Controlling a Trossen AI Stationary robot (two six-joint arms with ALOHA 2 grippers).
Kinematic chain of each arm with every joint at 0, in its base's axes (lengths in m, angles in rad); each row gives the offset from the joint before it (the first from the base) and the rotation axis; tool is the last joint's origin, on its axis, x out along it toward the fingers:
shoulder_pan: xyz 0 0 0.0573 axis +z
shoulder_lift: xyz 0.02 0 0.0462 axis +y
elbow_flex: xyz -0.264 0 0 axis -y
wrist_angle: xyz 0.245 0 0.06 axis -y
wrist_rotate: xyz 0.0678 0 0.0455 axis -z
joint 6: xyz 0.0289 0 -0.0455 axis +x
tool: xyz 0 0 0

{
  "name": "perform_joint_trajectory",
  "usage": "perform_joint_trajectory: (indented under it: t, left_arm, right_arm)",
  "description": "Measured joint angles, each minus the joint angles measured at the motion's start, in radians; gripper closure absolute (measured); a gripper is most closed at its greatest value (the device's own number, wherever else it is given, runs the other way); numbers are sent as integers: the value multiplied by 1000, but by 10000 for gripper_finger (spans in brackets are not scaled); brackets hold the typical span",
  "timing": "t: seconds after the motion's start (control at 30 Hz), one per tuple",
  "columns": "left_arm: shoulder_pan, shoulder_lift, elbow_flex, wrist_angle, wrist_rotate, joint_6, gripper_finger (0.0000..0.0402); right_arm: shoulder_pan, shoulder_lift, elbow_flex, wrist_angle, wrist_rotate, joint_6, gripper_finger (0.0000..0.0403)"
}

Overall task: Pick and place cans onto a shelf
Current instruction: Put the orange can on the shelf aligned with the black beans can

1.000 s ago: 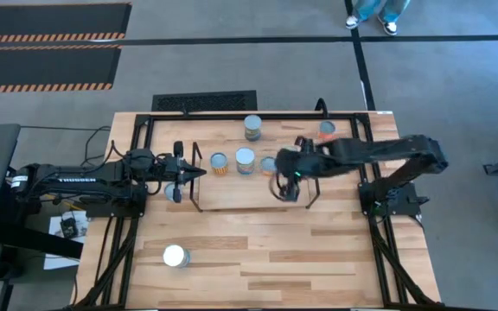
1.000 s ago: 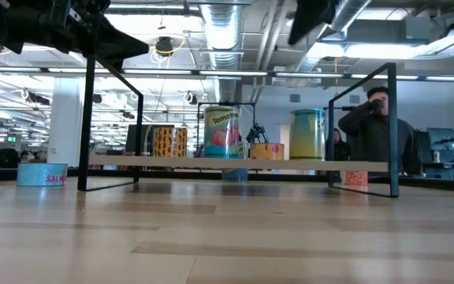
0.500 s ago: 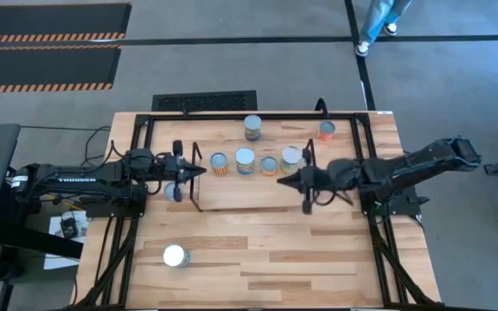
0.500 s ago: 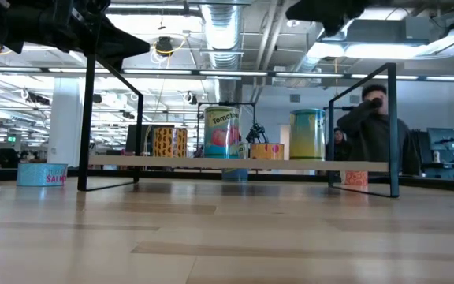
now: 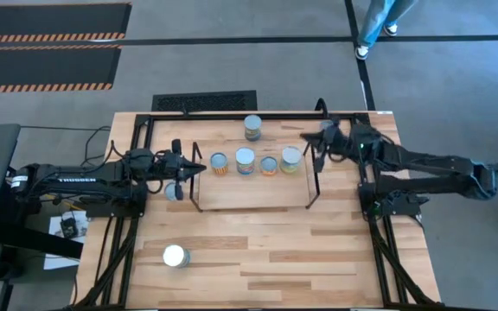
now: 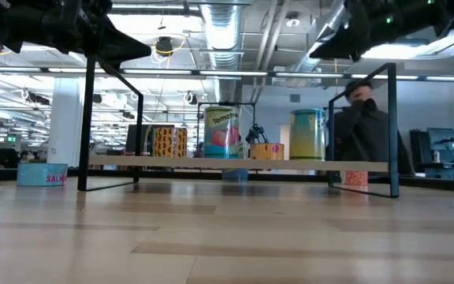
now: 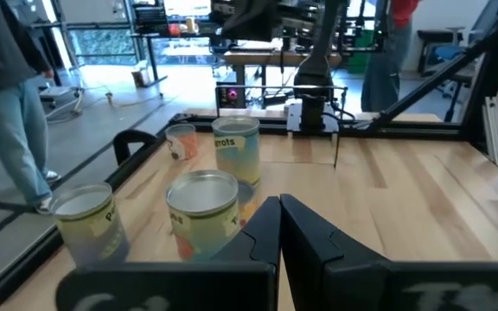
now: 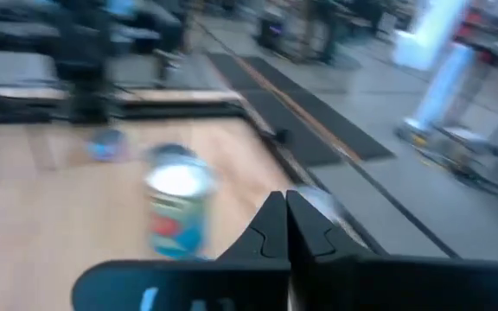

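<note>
The right gripper [image 5: 308, 141] has been pulled away from the shelf [image 5: 251, 192] toward the far right corner, with its jaws pressed together on nothing, so the can it was over has likely been left there. Four cans [image 5: 256, 161] are lined up on the shelf, well off to the side of those jaws. The left gripper [image 5: 199, 171] is held at the shelf's left end, jaws pressed together and empty, and more cans [image 5: 175, 256] are left on the table.

Four cans [image 5: 256, 161] stand in a row on the shelf [image 5: 251, 192]; another can [image 5: 253, 127] behind it.
</note>
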Motion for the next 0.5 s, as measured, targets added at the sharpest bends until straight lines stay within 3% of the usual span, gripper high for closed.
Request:
perform_joint_trajectory:
  t: [0.23, 0.5]
  left_arm:
    - [0, 0, 0, 0, -31, -39, 401]
    - [2, 0, 0, -18, -96, -62, 401]
  right_arm:
    - [-246, 2, 0, -197, 1, 30, 400]
    - [-442, 116, 0, -387, 5, 128, 392]
